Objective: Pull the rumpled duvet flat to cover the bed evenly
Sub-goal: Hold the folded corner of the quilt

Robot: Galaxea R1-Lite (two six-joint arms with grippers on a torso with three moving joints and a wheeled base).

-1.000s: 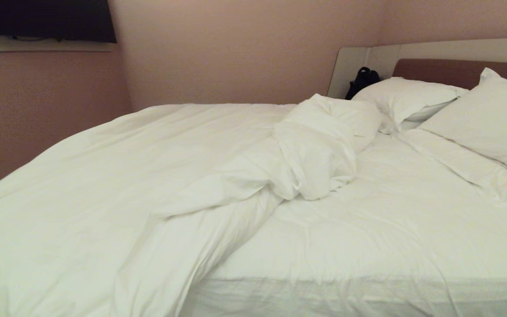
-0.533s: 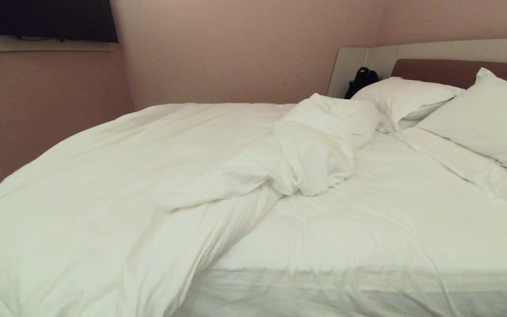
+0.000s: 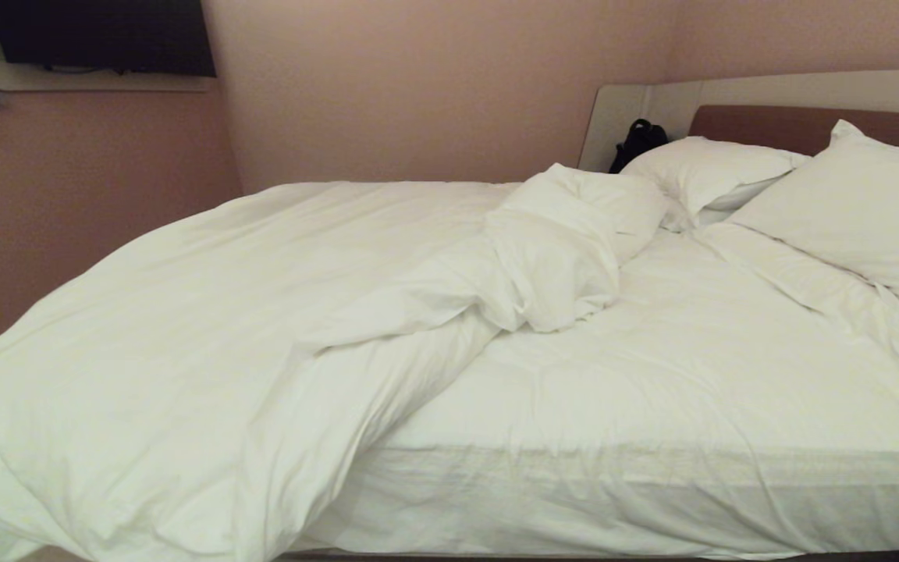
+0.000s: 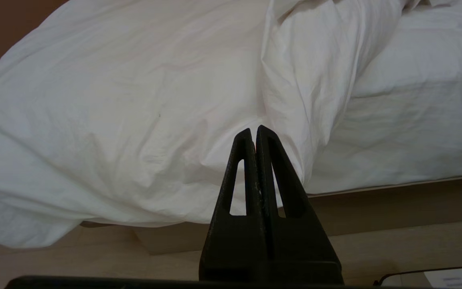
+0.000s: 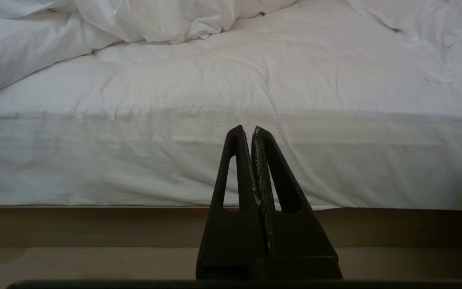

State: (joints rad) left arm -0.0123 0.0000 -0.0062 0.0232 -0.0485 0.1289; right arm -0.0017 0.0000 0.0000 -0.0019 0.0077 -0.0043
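**Ana:** Nothing on the bed (image 3: 652, 406) has shifted. Since a second ago only the camera has moved: the whole scene slid a little, so the mattress's near edge and the base below it show more fully. Both arms are parked.

**Ben:** So where is the duvet (image 3: 207, 312)?

**Ana:** Heaped over the left half of the bed and spilling off the near left corner toward the floor. A twisted fold (image 3: 559, 257) is bunched mid-bed near the pillows (image 3: 847, 218). The right half shows bare sheet (image 3: 691, 375), with pillows and a rumpled cloth by them.

**Ben:** Biggest risk?

**Ana:** I'd say dragging the whole duvet off. So much already overhangs the left corner that a pull from this side could slide it to the floor rather than spread it rightward.

**Ben:** Next?

**Ana:** Pinching the sheet instead of the duvet. White on white, the fold's edge is hard to pick out, and a grab there could take the sheet with it.

**Ben:** And the pillows?

**Ana:** The fold lies just beside the far one, so tugging it could nudge that pillow.

**Ben:** End effectors?

**Ana:** The left end effector (image 4: 255, 130) is clenched on nothing, low beside the bed facing the overhang. The right end effector (image 5: 248, 130) is clenched and empty too, facing the mattress side. Neither touches fabric, and clenched fingertips would only push the cloth, so they must release first.
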